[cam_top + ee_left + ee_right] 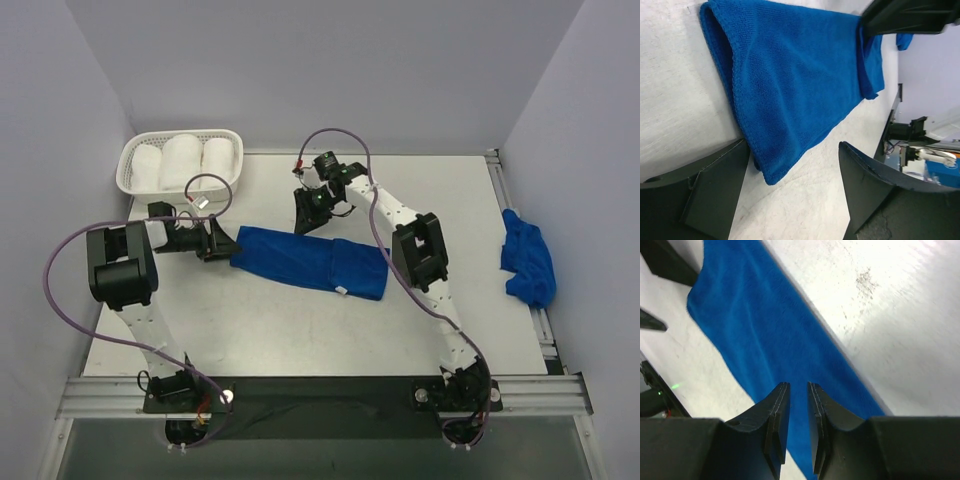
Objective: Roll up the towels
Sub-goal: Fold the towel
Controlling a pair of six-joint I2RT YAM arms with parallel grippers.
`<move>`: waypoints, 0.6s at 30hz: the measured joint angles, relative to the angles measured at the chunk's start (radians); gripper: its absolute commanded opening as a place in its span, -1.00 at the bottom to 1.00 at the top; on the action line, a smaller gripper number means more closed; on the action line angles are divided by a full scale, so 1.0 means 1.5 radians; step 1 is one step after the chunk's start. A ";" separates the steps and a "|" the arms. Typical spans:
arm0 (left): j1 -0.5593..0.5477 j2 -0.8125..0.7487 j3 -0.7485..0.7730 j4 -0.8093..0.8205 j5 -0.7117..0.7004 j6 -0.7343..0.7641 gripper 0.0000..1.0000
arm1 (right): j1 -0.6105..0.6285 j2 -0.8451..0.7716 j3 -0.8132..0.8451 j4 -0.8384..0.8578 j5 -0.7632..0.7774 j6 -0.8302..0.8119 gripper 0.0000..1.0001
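Top external view, from the near edge of the table outward: a long blue towel lies flat across the middle of the surface, slanting from its left end, which is slightly farther back, down towards the right, with a small white tag on its near edge, right of the middle. The left gripper sits low at the towel's left end; the left wrist view shows its fingers spread wide, one on each side of the folded end, with nothing clamped between them. Just beyond the towel's far edge, near its middle, the right gripper points down at the cloth. From the right wrist its jaws stand almost closed, a slim gap between them, with blue cloth showing past the tips; whether they pinch any cloth I cannot tell. A second blue towel lies crumpled at the right edge of the surface, well apart from both arms. In the far left corner stands a white basket holding three white towel rolls side by side.
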 measured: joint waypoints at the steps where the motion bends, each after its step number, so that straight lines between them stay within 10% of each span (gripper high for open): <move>1: 0.001 0.006 0.000 0.005 0.010 -0.006 0.66 | 0.003 0.015 -0.001 0.012 -0.005 0.012 -0.55; 18: 0.043 0.046 0.032 -0.139 0.030 0.023 0.43 | 0.027 0.054 -0.054 0.166 0.001 0.116 -0.56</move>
